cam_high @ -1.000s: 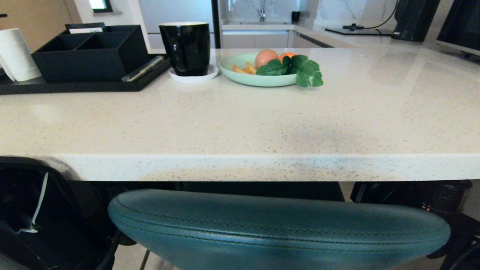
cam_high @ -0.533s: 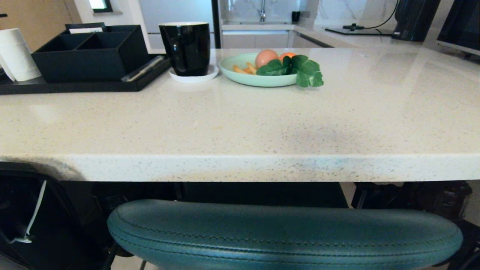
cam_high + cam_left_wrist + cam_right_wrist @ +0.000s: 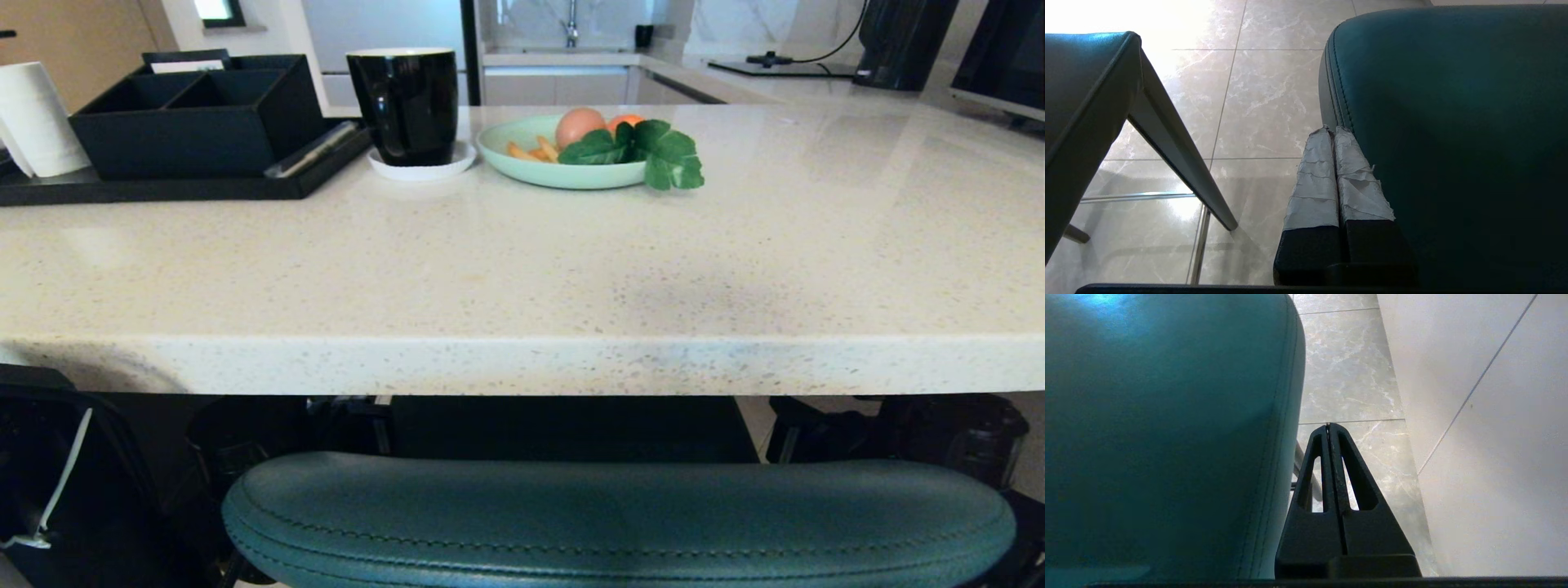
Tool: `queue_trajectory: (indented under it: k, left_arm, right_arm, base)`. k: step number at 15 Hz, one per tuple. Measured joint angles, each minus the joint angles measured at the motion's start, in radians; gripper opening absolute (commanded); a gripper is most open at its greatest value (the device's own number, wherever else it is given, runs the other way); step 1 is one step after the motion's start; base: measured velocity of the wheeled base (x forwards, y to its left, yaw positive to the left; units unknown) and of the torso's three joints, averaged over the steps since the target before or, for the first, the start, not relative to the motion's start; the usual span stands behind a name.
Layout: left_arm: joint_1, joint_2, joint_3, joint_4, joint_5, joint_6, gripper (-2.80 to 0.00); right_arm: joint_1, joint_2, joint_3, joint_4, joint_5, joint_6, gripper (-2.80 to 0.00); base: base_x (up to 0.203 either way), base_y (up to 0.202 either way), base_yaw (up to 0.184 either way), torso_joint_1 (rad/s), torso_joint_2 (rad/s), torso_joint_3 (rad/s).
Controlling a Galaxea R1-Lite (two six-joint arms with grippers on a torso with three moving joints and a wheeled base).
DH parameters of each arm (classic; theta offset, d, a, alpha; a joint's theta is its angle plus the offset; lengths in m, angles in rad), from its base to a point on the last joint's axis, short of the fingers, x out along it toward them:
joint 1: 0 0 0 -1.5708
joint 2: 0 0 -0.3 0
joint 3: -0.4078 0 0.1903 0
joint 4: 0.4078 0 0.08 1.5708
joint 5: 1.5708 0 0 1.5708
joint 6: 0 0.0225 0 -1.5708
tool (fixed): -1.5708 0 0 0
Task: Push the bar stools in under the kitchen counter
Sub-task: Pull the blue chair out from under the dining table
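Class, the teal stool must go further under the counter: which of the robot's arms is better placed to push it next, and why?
Neither clearly. The left claw, shut, sits at one end of the teal stool back; the right claw, shut, sits beside the other end. Both flank it below the counter, so pushing together looks best.

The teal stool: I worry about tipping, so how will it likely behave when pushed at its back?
The teal stool probably slides easily, since the tiled floor looks glossy. Pushed high on its padded back, it could rock on its thin legs. The stitched upholstery may give slightly under the shut left tool and right tool.
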Motion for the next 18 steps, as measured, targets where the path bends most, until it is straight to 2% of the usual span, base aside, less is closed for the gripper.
queue_trajectory:
  k: [4,12,18]
  left_arm:
    - [-0.001,0.015,-0.006,-0.002,-0.003,0.006,-2.80]
    - [0.004,0.049,-0.009,0.001,-0.001,0.009,-2.80]
    - [0.008,0.058,-0.016,0.003,-0.004,0.011,-2.80]
  right_arm:
    - [0.012,-0.007,0.007,0.000,-0.014,-0.002,-2.80]
    - [0.028,-0.010,0.015,0.000,-0.034,-0.015,-2.80]
    - [0.037,-0.011,0.016,0.003,-0.041,-0.016,-2.80]
  base:
    - [-0.013,0.000,-0.001,0.001,0.00,0.002]
    - [-0.170,0.000,-0.001,-0.001,0.00,0.003]
    - [0.000,0.000,0.000,0.000,0.00,0.000]
